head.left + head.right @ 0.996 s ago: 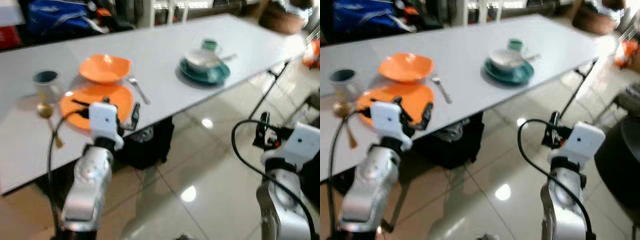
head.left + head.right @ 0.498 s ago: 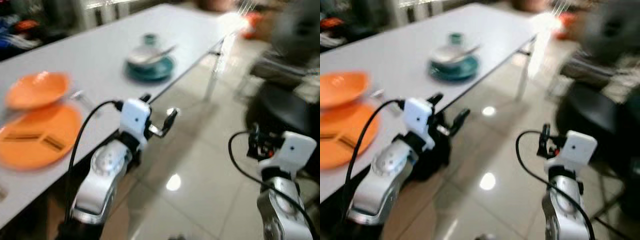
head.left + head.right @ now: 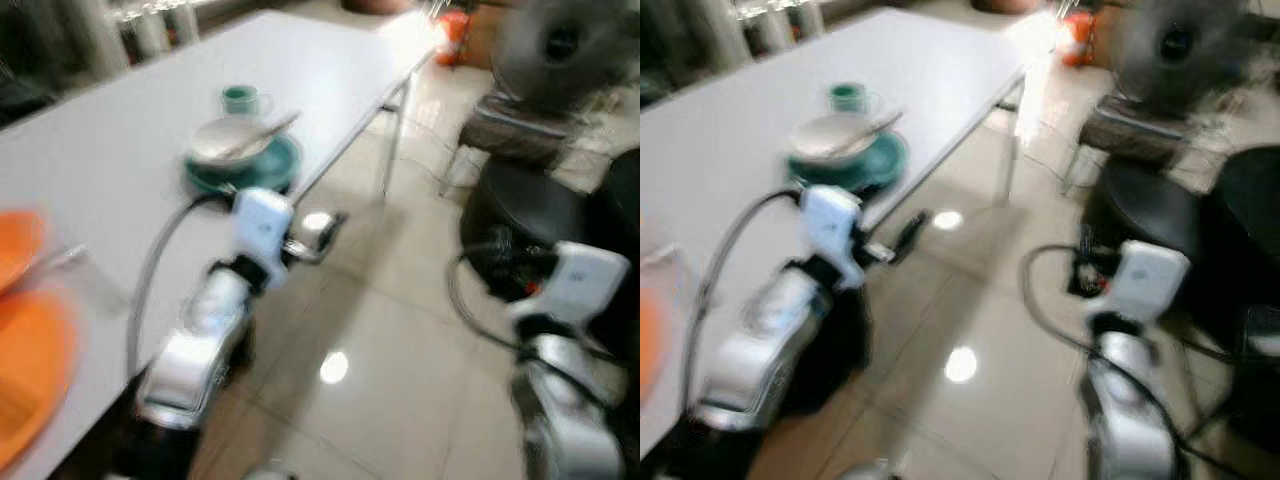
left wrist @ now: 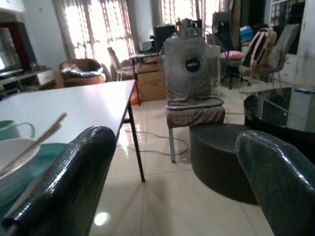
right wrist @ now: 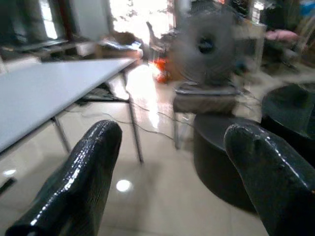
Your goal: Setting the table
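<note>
The left gripper is held off the edge of the white tabletop, its jaws released and nothing between them. Just beside these jaws, on the tabletop, a teal plate is seen carrying a pale bowl with chopsticks laid across it, and a green cup just beyond. The right gripper is raised over the tiled floor, jaws likewise released and empty, with a fan and a dark round stool ahead of them
</note>
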Controlling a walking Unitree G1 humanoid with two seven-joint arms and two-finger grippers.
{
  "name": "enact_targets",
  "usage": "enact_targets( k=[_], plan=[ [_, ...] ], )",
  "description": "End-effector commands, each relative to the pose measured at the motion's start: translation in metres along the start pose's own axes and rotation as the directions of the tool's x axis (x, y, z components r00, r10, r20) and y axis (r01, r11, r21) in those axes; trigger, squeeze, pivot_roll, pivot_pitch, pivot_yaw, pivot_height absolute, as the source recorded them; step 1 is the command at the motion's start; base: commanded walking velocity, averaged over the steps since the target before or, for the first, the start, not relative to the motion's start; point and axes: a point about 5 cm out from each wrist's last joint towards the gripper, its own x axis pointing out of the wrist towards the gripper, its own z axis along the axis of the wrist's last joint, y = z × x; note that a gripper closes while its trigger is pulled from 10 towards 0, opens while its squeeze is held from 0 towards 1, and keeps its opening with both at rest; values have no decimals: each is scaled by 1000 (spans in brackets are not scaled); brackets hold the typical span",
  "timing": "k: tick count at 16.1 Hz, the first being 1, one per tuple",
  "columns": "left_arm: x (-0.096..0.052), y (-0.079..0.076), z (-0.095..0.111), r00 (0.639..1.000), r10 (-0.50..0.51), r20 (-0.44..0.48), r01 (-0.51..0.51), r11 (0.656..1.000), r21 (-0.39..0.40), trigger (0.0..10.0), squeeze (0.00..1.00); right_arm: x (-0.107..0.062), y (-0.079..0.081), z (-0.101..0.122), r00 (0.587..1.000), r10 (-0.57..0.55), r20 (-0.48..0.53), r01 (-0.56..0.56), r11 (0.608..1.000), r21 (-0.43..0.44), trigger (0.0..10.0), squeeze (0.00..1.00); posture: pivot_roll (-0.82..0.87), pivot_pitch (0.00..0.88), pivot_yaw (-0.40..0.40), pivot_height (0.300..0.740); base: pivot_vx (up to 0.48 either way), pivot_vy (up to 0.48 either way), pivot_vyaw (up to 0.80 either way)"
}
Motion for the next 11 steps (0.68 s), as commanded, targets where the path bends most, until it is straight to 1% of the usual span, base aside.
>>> enact_targets(
  k=[1, 3, 6, 7, 8, 11],
  plan=[
    [6, -12, 3, 999, -46, 13, 46, 999, -13, 10000, 0, 0, -11, 2, 999, -35, 5, 36, 999, -18, 10000, 0, -15, 68, -9, 740, 480, 0, -800],
    [7, -12, 3, 998, -55, 12, 55, 998, -9, 10000, 0, 2, -11, 2, 999, -42, 4, 42, 999, -12, 10000, 0, -11, 71, -8, 740, 480, 0, -800],
    [8, -12, 4, 998, -67, 13, 68, 998, -9, 10000, 0, 2, -10, 3, 999, -46, 11, 46, 999, -10, 10000, 0, -14, 71, 0, 740, 480, 0, 0],
    [9, -13, 4, 997, -72, 15, 72, 997, -10, 10000, 0, 2, -10, 4, 999, -48, 16, 48, 999, -13, 10000, 0, -15, 72, 1, 740, 480, 0, -800],
    [10, -13, 4, 997, -71, 16, 72, 997, -10, 10000, 0, 3, -10, 5, 999, -41, 23, 42, 999, -10, 10000, 0, -16, 72, 3, 740, 480, 0, 0],
    [14, -9, 2, 999, -33, -4, 33, 999, -6, 10000, 0, 5, -6, 9, 997, 49, 62, -47, 998, -47, 10000, 0, -20, 70, 6, 740, 480, 0, 0]
  ],
)
